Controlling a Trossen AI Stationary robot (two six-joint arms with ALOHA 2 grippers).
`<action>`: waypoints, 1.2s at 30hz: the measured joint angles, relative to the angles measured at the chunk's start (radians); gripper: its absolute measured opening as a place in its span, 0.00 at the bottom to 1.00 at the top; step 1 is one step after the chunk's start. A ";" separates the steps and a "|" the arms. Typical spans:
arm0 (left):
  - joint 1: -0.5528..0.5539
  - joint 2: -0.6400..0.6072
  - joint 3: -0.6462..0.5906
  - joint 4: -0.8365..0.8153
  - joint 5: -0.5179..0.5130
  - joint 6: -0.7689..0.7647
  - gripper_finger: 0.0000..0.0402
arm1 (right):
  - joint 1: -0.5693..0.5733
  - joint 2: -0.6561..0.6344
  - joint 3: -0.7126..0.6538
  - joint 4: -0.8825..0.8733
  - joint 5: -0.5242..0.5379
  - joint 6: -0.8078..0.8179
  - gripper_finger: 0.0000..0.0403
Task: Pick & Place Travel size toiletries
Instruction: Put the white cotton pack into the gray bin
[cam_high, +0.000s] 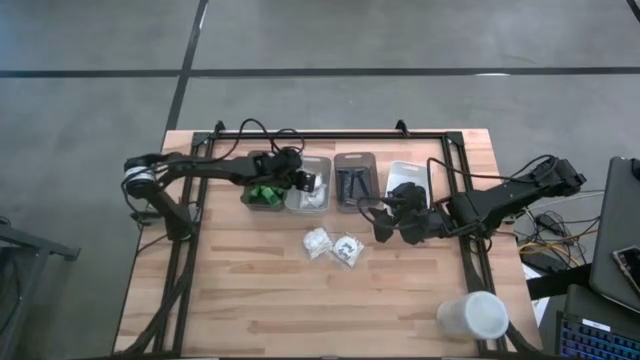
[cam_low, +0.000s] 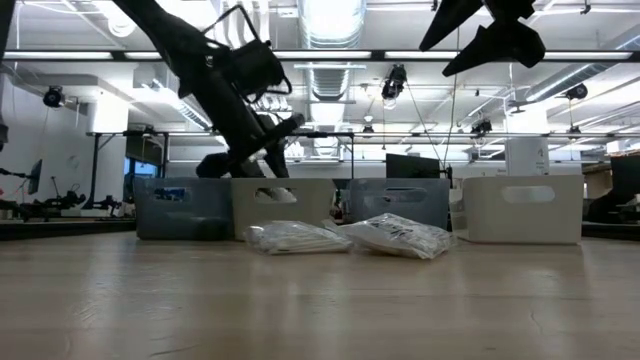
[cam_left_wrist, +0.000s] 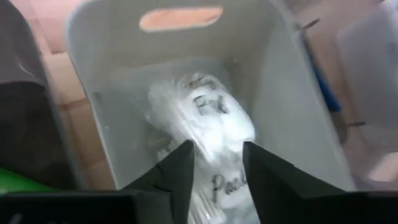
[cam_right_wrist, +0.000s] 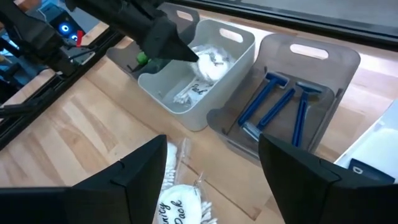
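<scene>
Nearest the viewer on the tabletop (cam_high: 250, 310), a white cup (cam_high: 473, 316) lies at the front right corner. Beyond it, two white packets (cam_high: 332, 245) rest side by side at mid-table, touching no bin. Right pincer (cam_high: 381, 222) hovers just right of the packets, its fingers (cam_right_wrist: 140, 177) spread wide and empty; one packet shows between them in the right wrist view. Behind stands a row of four bins. From left: a dark bin holding green bottles (cam_high: 264, 194); a pale grey bin (cam_high: 309, 184) holding further packets (cam_right_wrist: 208, 62); a smoky clear bin (cam_high: 354, 180) with three blue razors (cam_right_wrist: 273, 102) lying flat; a white bin (cam_high: 404, 174). Left pincer (cam_high: 306, 181) reaches down into the pale grey bin, its fingers (cam_left_wrist: 180, 174) parted partway, one either side of a packet (cam_left_wrist: 208, 115) lying on the bin floor. Whether the fingers touch that packet cannot be told.
</scene>
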 joint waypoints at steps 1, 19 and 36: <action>-0.002 -0.018 0.000 -0.010 0.001 0.000 0.37 | 0.000 0.000 0.000 0.000 0.000 0.000 0.61; -0.348 -0.296 -0.005 -0.058 0.207 0.480 0.41 | -0.003 0.005 -0.013 -0.026 -0.135 -0.027 0.74; -0.506 0.005 -0.006 -0.141 -0.013 0.289 0.41 | 0.004 0.005 -0.013 -0.023 -0.195 -0.027 0.76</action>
